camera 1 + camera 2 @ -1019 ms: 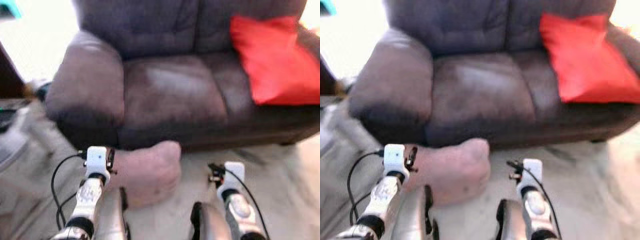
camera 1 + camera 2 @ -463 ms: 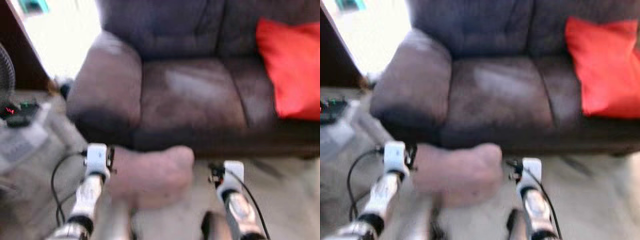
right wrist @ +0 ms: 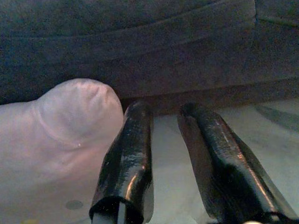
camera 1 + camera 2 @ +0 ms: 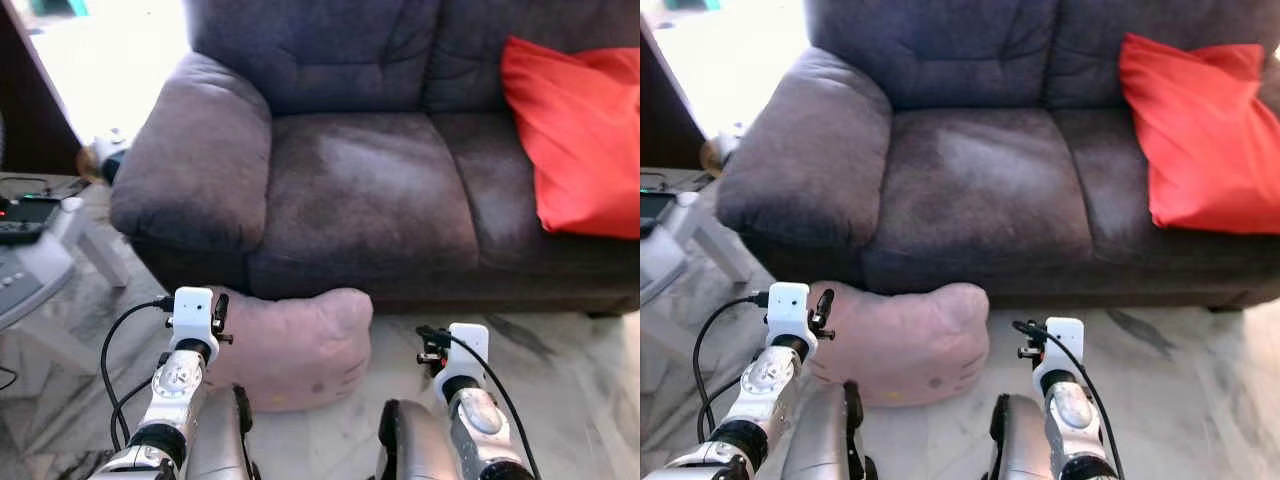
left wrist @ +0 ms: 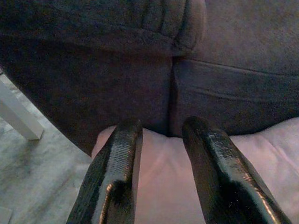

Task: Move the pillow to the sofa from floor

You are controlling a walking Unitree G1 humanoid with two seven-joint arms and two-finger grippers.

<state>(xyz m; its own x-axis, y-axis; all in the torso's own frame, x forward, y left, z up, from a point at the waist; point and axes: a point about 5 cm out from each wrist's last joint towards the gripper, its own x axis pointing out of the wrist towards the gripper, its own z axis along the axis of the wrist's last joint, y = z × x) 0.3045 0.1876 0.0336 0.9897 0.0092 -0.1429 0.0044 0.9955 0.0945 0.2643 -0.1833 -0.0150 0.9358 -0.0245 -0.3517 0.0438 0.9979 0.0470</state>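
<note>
A pink pillow (image 4: 295,345) lies on the floor against the front of the dark grey sofa (image 4: 360,190), below its left seat. My left wrist (image 4: 193,315) is at the pillow's left end and my right wrist (image 4: 465,345) is just past its right end. In the left wrist view my left gripper (image 5: 161,128) is open, its fingers (image 5: 117,163) low over the pillow (image 5: 163,177) and pointing at the sofa base. My right gripper (image 3: 163,109) is open too, beside the pillow's corner (image 3: 70,121), nothing between its fingers.
A red cushion (image 4: 580,140) leans at the right end of the sofa seat. A low white table (image 4: 40,270) with a dark device stands at my left; its leg (image 5: 18,116) is close by. Marble floor (image 4: 570,370) lies open to the right.
The camera has swung and steadied, so the blurred picture is now sharp. Both wrists sit in much the same place beside the pillow.
</note>
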